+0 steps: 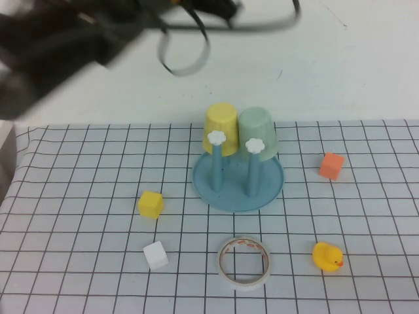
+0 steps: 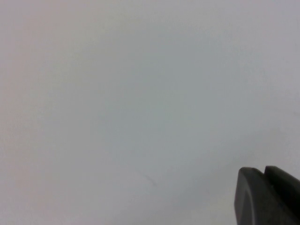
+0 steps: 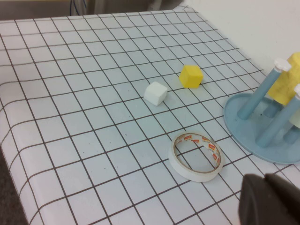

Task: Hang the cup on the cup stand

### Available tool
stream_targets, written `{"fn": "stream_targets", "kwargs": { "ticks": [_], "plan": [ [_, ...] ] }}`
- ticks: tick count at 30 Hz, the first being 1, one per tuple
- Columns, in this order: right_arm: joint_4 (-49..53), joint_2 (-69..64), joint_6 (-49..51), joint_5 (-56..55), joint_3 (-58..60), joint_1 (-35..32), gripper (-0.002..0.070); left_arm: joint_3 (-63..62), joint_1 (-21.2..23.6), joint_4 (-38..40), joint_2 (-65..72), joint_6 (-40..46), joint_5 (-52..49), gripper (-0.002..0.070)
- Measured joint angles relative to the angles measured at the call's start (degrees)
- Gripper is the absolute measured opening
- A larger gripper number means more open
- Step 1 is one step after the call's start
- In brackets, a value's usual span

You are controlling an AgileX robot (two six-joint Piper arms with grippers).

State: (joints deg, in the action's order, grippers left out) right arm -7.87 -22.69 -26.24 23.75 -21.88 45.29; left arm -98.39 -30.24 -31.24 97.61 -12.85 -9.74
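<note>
The pale mint-green cup sits upside down over a back peg of the round blue cup stand, right beside an upside-down yellow cup. Two front pegs with white flower knobs stand bare. My left arm is a dark blur raised at the far left, high above the table. My left gripper faces a plain white wall with its fingers together and empty. My right gripper is shut and empty, raised well above the table, away from the stand.
A yellow cube, a white cube, a roll of tape, a rubber duck and an orange cube lie on the checked cloth around the stand. A white wall rises behind the table.
</note>
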Motion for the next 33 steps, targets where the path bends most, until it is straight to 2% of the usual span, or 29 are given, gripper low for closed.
{"fn": "stream_targets", "kwargs": {
  "ticks": [6,10,18,21,26,33],
  "plan": [
    [0.0,0.0,0.1,0.0,0.0,0.0,-0.0001,0.3,0.4,1.0,-15.3,-1.7,-3.0,0.0001],
    [0.0,0.0,0.1,0.0,0.0,0.0,-0.0001,4.9,0.4,1.5,-27.7,-2.0,-2.3,0.0],
    [0.0,0.0,0.1,0.1,0.0,0.0,-0.0001,25.8,0.4,1.7,-52.3,-2.5,-1.6,-0.0001],
    [0.0,0.0,0.1,0.1,0.0,0.0,-0.0001,36.3,0.4,1.9,-60.1,-5.5,-3.1,-0.0001],
    [0.0,0.0,0.1,0.2,0.0,0.0,-0.0001,46.0,0.4,1.9,-66.3,-6.5,-6.2,-0.0001],
    [0.0,0.0,0.1,0.6,0.0,0.0,-0.0001,52.9,0.4,4.0,-68.7,-5.8,-13.2,-0.0001]
  ]
}}
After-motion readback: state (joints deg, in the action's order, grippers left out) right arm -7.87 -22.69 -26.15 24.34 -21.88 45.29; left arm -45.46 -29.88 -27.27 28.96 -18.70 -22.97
